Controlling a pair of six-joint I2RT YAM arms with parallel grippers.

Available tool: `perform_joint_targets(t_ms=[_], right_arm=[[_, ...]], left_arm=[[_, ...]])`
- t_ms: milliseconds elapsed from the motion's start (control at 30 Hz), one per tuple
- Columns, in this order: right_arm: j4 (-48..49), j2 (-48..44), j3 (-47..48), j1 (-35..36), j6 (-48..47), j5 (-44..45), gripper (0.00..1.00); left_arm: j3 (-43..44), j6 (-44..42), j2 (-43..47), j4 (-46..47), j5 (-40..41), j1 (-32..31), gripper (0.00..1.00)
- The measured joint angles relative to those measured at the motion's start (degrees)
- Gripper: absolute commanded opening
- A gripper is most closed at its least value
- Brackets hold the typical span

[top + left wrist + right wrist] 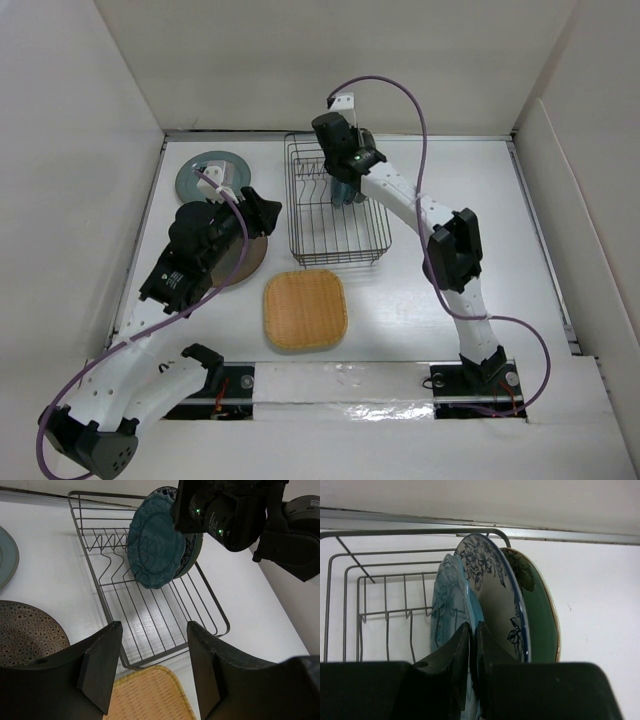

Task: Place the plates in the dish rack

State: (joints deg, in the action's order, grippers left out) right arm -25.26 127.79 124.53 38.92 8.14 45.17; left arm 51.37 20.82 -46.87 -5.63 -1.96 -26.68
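Note:
The grey wire dish rack (335, 235) stands at the middle back. Three plates stand upright in its far right end: a dark teal scalloped plate (451, 597), a white plate with a blue floral rim (495, 592) and a green plate (540, 610). My right gripper (473, 627) is shut on the teal plate's rim; it also shows from above (342, 190). My left gripper (152, 665) is open and empty, hovering just left of the rack. The grey-teal plate (205, 172), the brown plate (25, 630) and the orange-tan square plate (305, 310) lie flat on the table.
The left part of the rack (145, 615) holds bare tines and wire floor. White walls close in the table on the left, back and right. My left arm (195, 255) covers most of the brown plate from above.

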Motion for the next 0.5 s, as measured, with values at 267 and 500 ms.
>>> perform_joint_targets(t_ms=[267,500], right_arm=[[0.2,-3.4,-2.9,-1.3,5.8,-5.2,0.81],[3.0,-19.7,-13.3,-1.4,7.3,-9.3,0.91]], left_arm=[[0.0,0.0,0.0,0.0,0.0,0.0,0.52],[0.0,0.0,0.1,0.0,-0.1,0.0,0.52]])
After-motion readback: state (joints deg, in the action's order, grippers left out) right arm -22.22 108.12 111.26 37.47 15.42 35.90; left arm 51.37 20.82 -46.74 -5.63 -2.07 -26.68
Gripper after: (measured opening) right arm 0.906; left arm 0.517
